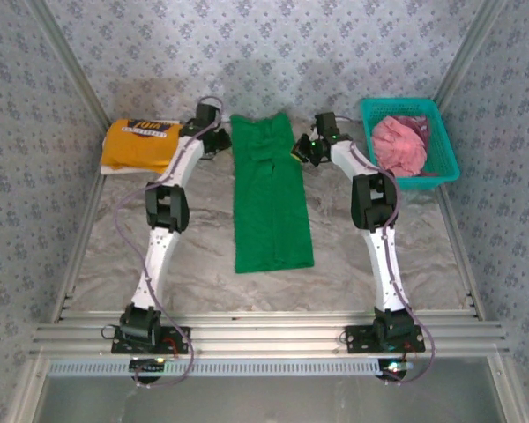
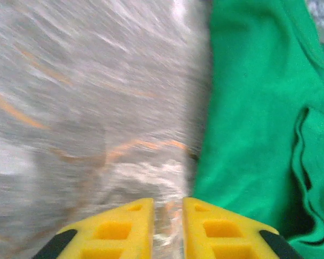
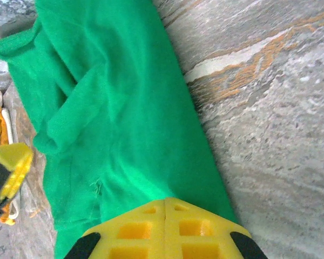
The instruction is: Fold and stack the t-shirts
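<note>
- Down the middle of the marbled surface (image 1: 203, 256), the green t-shirt (image 1: 271, 189) lies folded into a long narrow strip. It runs from the far side toward the arm bases, with creased folds of cloth on its far half.
- At the far left, the yellow-orange t-shirt (image 1: 141, 144) sits folded flat with its dark print facing up. It is apart from the green one, with the left arm reaching up between them.
- At the far right, the pink t-shirt (image 1: 400, 145) lies bunched inside the teal basket (image 1: 428, 181).
- The left claw (image 2: 167, 226) is over bare surface just beside the green strip's left edge, near its far end. Its yellow fingers (image 2: 121, 229) stand a narrow slit apart, with nothing between them and the surface showing through the gap. The surface in the left wrist view is smeared by blur.
- The right claw (image 3: 165, 229) is at the green strip's right edge, also near the far end. Its two yellow fingers are pressed together with no gap, their tips over green cloth. I cannot tell whether any cloth is pinched between them.
- In the right wrist view the green cloth shows soft ridges where a fold lies over it. A yellow finger of the left claw shows at the left edge, beyond the shirt.
</note>
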Tool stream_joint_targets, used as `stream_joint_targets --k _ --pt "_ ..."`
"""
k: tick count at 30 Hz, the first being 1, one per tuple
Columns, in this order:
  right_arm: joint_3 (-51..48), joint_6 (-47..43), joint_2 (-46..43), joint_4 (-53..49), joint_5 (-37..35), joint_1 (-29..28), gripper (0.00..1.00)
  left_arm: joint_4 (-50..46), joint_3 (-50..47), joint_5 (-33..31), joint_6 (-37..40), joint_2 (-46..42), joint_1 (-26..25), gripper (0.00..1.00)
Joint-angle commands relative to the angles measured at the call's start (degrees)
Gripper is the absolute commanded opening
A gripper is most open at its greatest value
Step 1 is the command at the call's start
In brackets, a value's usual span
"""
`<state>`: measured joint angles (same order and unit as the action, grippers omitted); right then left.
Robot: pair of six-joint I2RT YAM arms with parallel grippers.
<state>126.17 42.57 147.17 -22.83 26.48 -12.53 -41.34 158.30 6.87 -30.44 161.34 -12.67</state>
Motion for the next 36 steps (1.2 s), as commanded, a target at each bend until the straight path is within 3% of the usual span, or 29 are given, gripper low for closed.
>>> stream_joint_targets --k 1,5,8,12,15,19,24,29,36 --pt "-0.1 -3.3 -8.6 -3.0 2.5 -0.8 0.05 -4.5 1.2 -2.7 5.0 -12.3 0.5 0.41" --pt "-10.7 -12.5 -22.2 -2.4 0.9 -2.5 0.27 -11.2 -6.7 -3.4 9.5 -23.5 -1.6 0.63" --pt "-26.2 -19.3 -35.8 -2.2 -2.9 -3.9 0.42 -5.0 -31.9 -3.2 11.3 -39.3 -4.5 0.63" --pt "-53.8 -17.5 -53.8 3.7 -3.7 -3.2 0.46 14.4 -76.8 -0.6 3.6 -67.1 -5.1 0.67" --pt "-67.8 -16.3 -63.3 1.5 -1.8 -4.4 0.46 17.5 -96.1 2.0 -0.1 -81.1 -5.4 0.71" --pt "-78.6 -13.2 -70.6 -0.3 2.3 -6.2 0.48 19.0 -112.7 10.7 -3.5 -90.7 -5.6 0.67" --pt "-86.0 -8.7 -68.7 3.0 8.8 -5.5 0.50 32.0 -126.6 19.9 -12.3 -92.1 -6.0 0.69" --pt "-92.5 -2.9 -68.8 9.4 11.8 -4.3 0.50 37.8 -130.7 22.3 -15.7 -89.6 -10.9 0.73" --pt "-96.7 -2.5 -65.9 14.1 12.3 -1.2 0.49 46.3 -135.5 24.6 -17.3 -81.7 -12.6 0.62"
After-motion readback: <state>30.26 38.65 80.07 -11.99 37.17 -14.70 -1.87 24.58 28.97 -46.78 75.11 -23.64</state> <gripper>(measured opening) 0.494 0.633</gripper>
